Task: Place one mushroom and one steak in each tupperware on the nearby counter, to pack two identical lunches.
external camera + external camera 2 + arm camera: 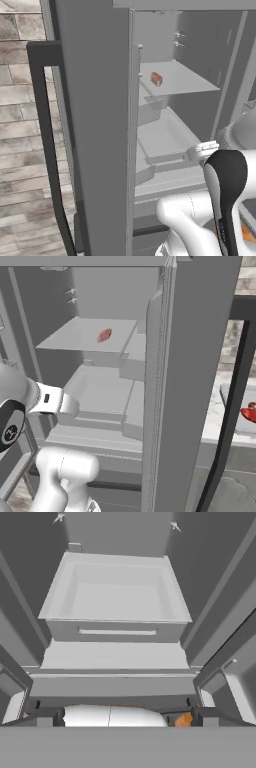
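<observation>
Beside fridge, right base view: tupperware (239, 406).

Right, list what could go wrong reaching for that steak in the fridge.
1. The steak lies on the upper shelf, while the hand view looks into the drawer below, so the arm may need to rise and could clip the shelf edge.
2. The open fridge door stands close beside the arm, leaving little swing room.
</observation>
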